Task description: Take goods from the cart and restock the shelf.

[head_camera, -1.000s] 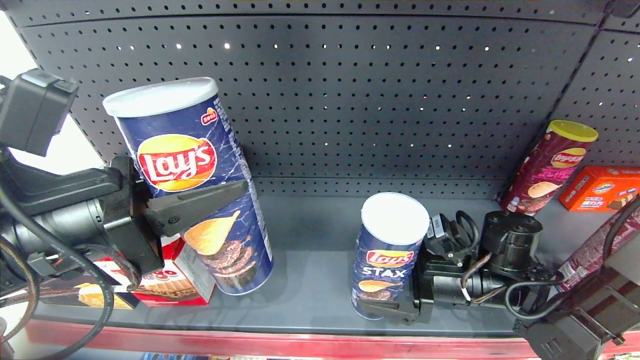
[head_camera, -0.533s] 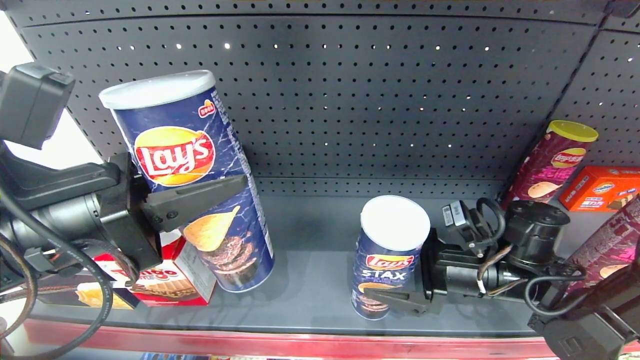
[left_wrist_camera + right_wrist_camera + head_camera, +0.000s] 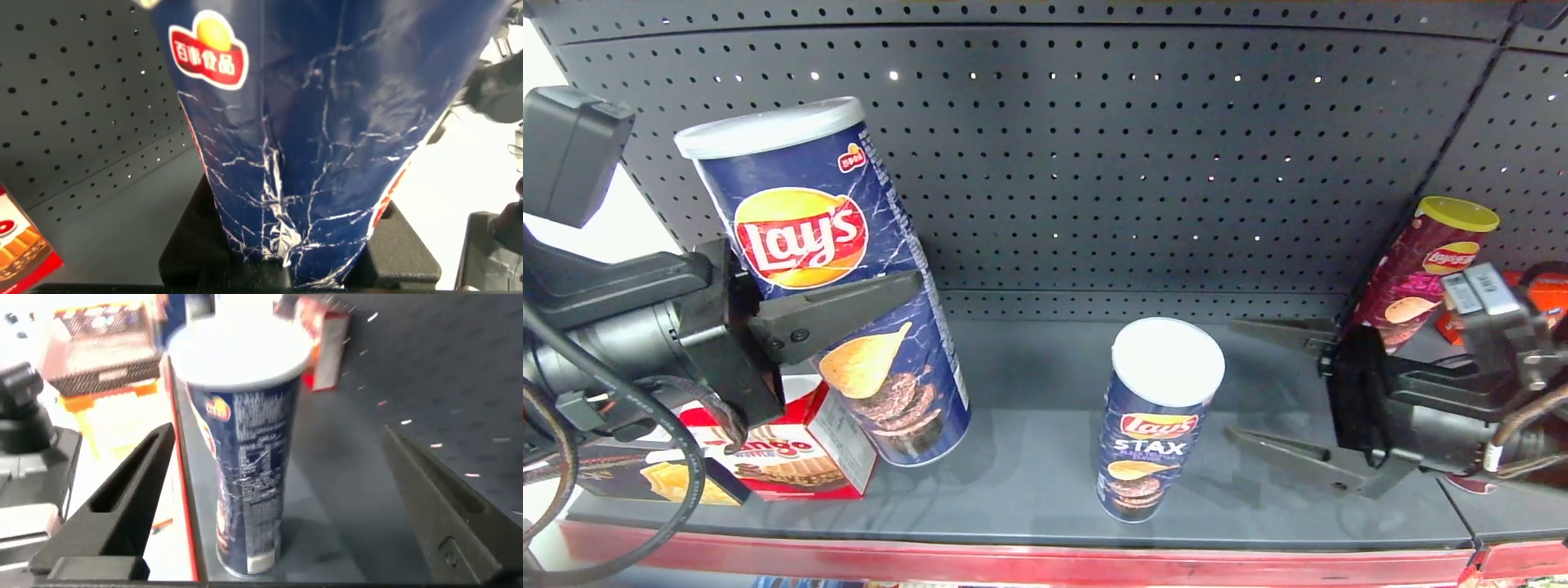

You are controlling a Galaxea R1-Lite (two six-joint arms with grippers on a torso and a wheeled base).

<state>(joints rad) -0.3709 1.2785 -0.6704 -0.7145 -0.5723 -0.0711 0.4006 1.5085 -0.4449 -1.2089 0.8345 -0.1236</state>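
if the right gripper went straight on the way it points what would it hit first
Most likely the small blue can, standing upright on the shelf. The open right gripper points at it across a gap.

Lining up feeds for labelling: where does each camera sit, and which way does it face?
Head view: on the head, looking forward and down at the shelf; both arms show, left gripper shut on the tall can, right gripper open.
Left wrist view: on the left wrist, looking along its gripper at the tall can's side.
Right wrist view: on the right wrist, looking between its open fingers at the small can.
Shared: head and right wrist views both show the small can.
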